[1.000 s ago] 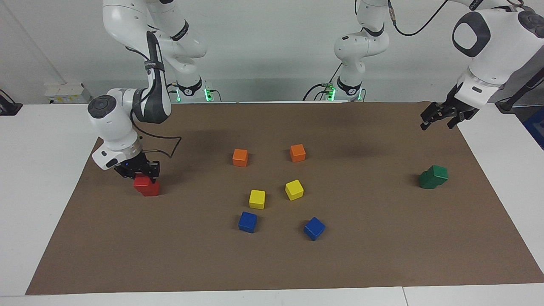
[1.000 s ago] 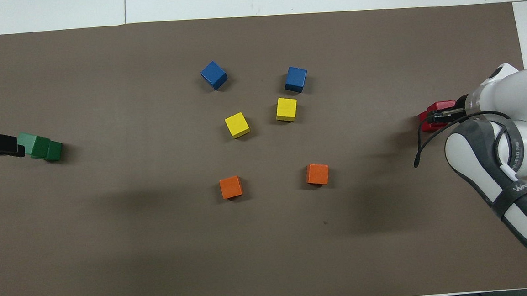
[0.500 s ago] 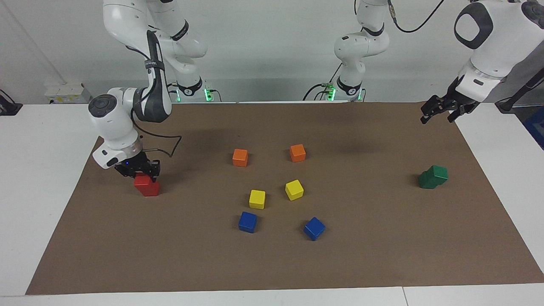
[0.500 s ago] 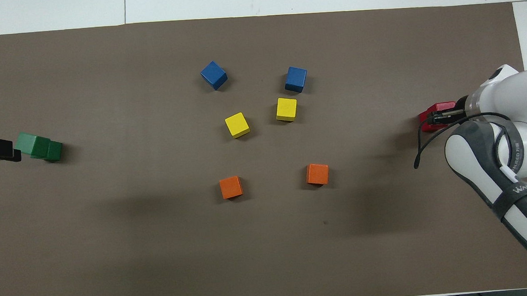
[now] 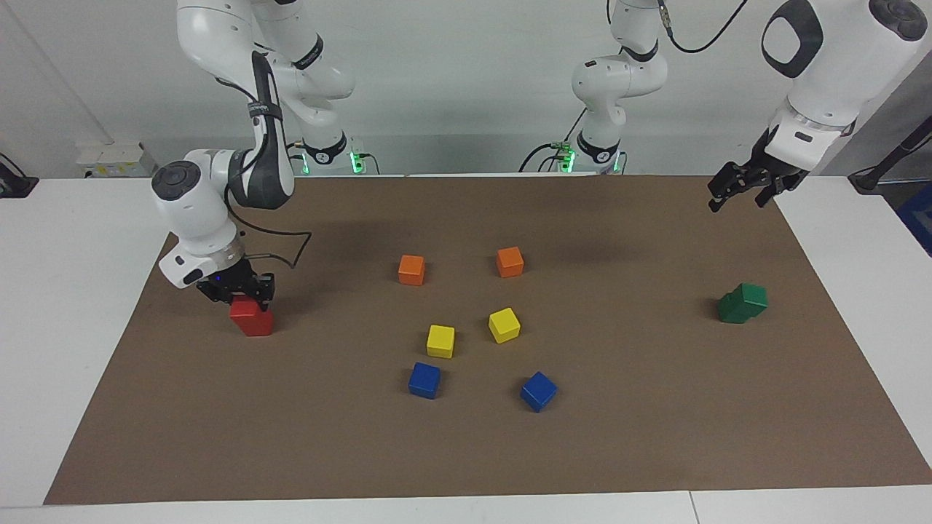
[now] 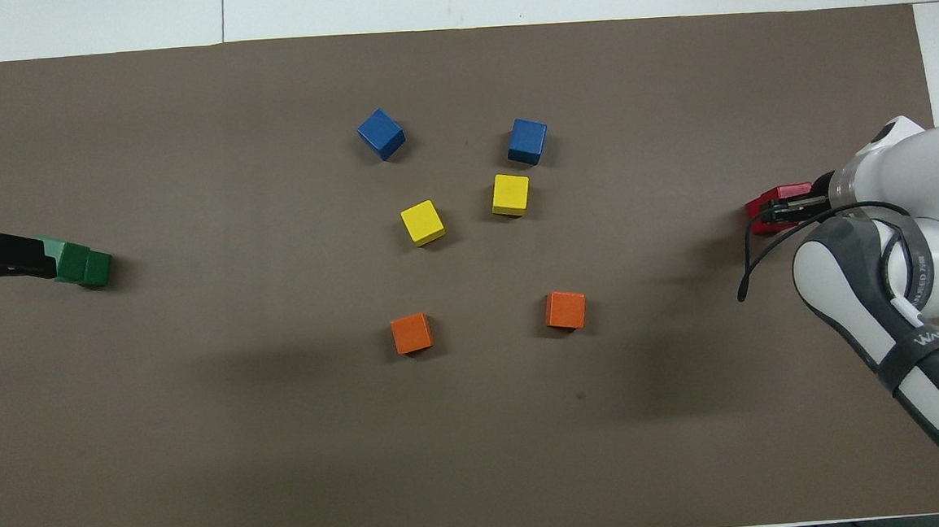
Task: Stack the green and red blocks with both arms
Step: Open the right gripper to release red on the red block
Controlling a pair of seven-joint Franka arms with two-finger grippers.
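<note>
Two arms over a brown mat (image 5: 466, 451); right gripper (image 5: 234, 291) low at the right arm's end, touching the top of the red stack (image 5: 252, 317), grip can't be told; left gripper (image 5: 741, 188) raised over the mat's edge at the left arm's end, fingers spread, holding nothing; green stack (image 5: 741, 303) sits skewed at that end; orange, yellow and blue cubes lie mid-mat.
</note>
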